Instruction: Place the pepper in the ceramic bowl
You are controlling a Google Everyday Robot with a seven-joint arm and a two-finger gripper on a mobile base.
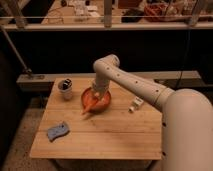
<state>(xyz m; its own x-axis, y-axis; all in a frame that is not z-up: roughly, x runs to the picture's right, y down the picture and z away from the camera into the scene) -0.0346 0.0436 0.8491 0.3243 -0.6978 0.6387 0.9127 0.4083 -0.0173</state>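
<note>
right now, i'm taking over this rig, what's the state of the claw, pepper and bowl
Claw: low over the shallow round orange-red ceramic bowl; whether it grips anything, cannot tell.
Slim tapering orange pepper: slanted across the bowl's front-left rim, pointed tip out over the wooden table.
Done: pepper at the bowl.
Left: get it fully inside, lift the claw clear.

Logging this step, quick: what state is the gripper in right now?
Gripper: down over the ceramic bowl, at the pepper; open or closed cannot be told.
</note>
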